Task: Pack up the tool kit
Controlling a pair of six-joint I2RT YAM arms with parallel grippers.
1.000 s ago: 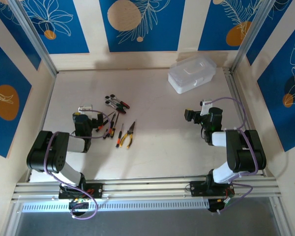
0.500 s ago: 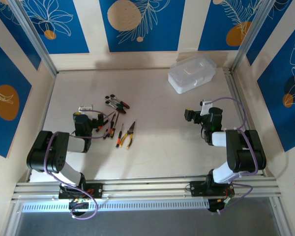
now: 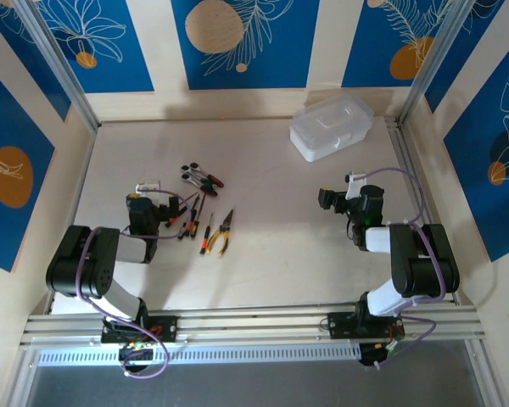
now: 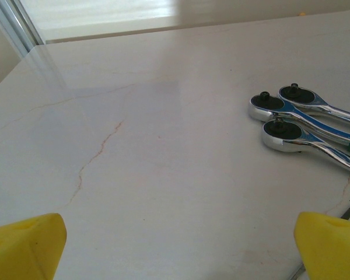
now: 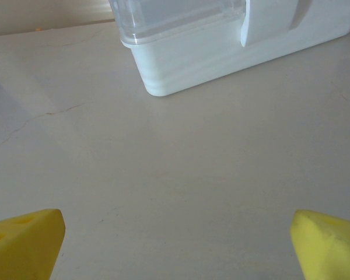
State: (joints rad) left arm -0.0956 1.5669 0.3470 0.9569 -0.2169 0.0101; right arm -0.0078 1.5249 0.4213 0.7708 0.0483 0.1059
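Two spread, empty grippers: left gripper (image 4: pixel 176 248) by loose tools (image 3: pixel 204 208) left of centre; right gripper (image 5: pixel 175 245) facing the closed case (image 3: pixel 316 146) in the table's (image 3: pixel 271 254) far-right corner; lid (image 3: pixel 335 119) likely needs opening first.

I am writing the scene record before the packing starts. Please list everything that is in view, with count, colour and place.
plastic case: 1, translucent white, lid closed, far right of the table
ratchet wrenches: 3, chrome heads, far end of the tool cluster, left of centre
screwdrivers: several, count unclear, black and red handles, middle of the cluster
pliers: 1, yellow and black handles, near right end of the cluster
table: 1, pale with fine veins
wall panels: blue and cream, around the table
left gripper: 1, yellow fingertips, open, left of the tools
right gripper: 1, yellow fingertips, open, facing the case
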